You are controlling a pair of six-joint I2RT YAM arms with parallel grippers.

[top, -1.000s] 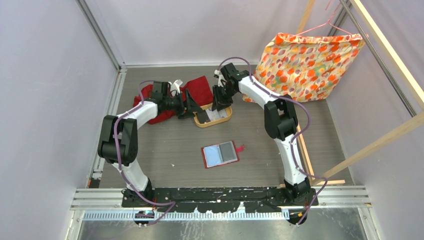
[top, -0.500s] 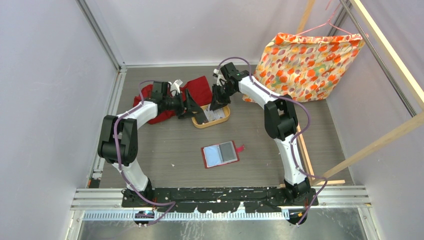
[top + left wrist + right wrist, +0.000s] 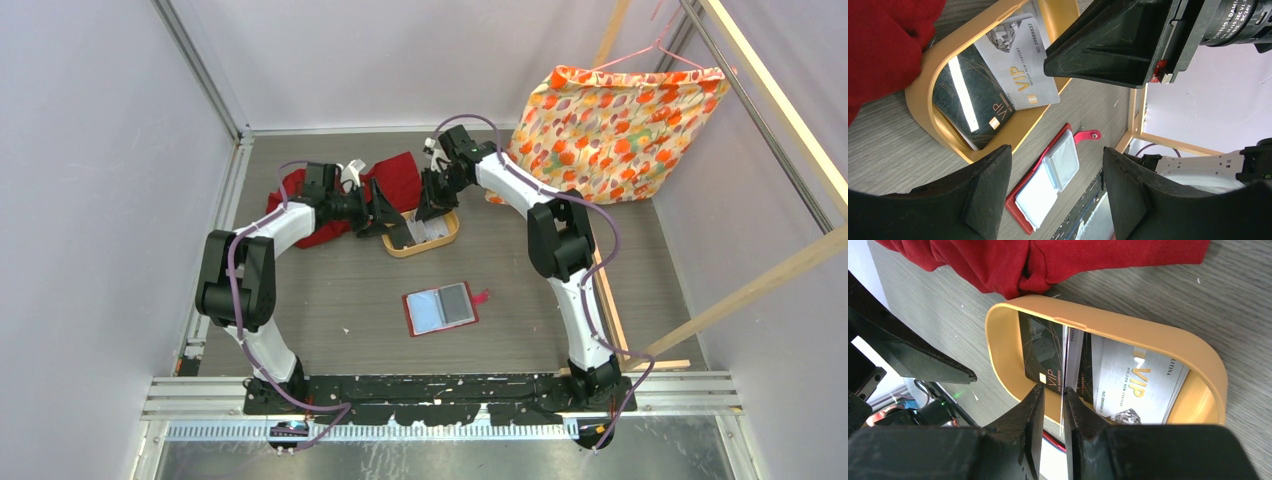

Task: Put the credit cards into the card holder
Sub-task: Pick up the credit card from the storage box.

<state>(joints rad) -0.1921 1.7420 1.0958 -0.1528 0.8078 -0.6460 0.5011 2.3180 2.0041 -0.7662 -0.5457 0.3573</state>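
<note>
An oval tan tray holds the credit cards: a black card and a silver VIP card lie flat. A third card stands on edge. My right gripper reaches into the tray with that card between its narrow jaws. The card touches the right finger and a gap shows on the left side. My left gripper hangs open and empty by the tray's left end. The card holder lies open on the table nearer the bases, also the red wallet in the left wrist view.
A crumpled red cloth lies just behind the tray, under the left arm. A floral cloth hangs on a hanger at the back right. A wooden frame runs along the right side.
My right gripper has shifted slightly left over the tray, and its jaws have narrowed around the upright card. The left arm and the card holder have stayed put.
</note>
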